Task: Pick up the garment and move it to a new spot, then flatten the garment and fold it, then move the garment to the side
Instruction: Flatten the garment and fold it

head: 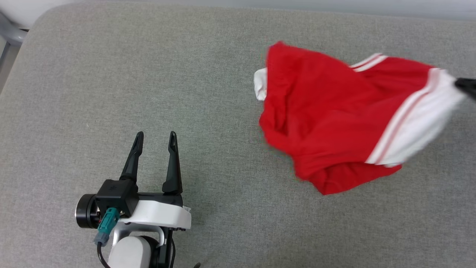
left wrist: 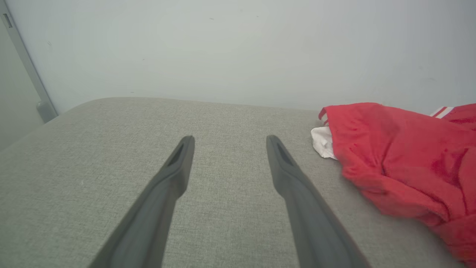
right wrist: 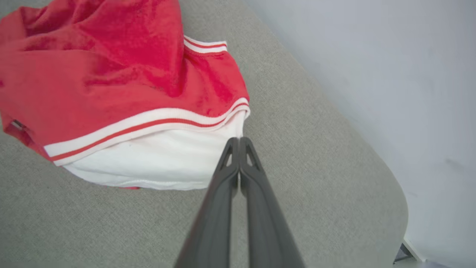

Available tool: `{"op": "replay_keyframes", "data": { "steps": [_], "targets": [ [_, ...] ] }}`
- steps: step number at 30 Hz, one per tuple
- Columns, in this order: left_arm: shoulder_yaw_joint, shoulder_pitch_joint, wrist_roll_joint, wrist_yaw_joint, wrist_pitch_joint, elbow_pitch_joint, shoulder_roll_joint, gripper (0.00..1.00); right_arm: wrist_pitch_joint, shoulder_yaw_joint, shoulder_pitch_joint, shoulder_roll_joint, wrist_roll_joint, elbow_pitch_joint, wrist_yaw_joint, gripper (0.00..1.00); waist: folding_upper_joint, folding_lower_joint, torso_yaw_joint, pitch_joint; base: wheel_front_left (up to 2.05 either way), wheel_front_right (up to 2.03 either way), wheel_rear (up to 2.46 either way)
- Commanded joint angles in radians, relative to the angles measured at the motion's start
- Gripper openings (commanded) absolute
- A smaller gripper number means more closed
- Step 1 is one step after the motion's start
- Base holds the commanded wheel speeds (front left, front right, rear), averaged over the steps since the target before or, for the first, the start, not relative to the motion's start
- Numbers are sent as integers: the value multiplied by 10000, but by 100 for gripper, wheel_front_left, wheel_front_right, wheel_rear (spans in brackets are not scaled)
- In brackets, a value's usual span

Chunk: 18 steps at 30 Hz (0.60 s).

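In the head view we count one red T-shirt [head: 327, 119], bunched on the right of the grey cloth-covered tabletop [head: 148, 74], and two grippers: the left gripper [head: 156, 139] spread wide, well apart from it, and the right gripper [head: 466, 85] at the tip of its white sleeve [head: 420, 119]. In the left wrist view we see wide, empty fingers with the T-shirt to their right. In the right wrist view the fingers are clenched together, pinching the sleeve's edge.

Stock on view:
- 1 garment [head: 327, 111], red and white
- 1 counter [head: 111, 74], grey fabric top
- 2 grippers: left gripper [head: 156, 134], right gripper [right wrist: 239, 139]
- 4 dark fingers [left wrist: 297, 193], two to each gripper
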Motion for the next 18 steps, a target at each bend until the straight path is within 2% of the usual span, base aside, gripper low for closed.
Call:
{"op": "replay_keyframes", "data": {
  "steps": [1, 8, 10, 13, 18],
  "targets": [
    [17, 65, -2, -56, -23, -25, -5, 100, 254, -448, 315, -330, 157, -117, -14, 0, 0, 1, 3, 23, 0, 0, 0],
    [28, 4, -70, -40, -23, -66, -6, 100, 1507, -2349, 1647, -1946, 517, -126, -14, 0, 0, 1, 117, 216, 0, 0, 0],
    [32, -25, -72, -32, -23, -77, -4, 100, 1695, -2780, 2086, -2194, 654, 160, -14, 0, 0, 1, 145, 309, 0, 0, 0],
    [14, -137, -104, -38, -23, -60, -6, 100, 1815, -3334, 2753, -2026, 792, 930, -14, 0, 0, 1, 169, 491, 0, 0, 0],
    [-91, -420, -85, -123, -23, -30, -6, 100, 1796, -4158, 3575, -875, 600, 2704, -12, 0, 0, 1, 309, 838, 0, 0, 0]
  ]
}}
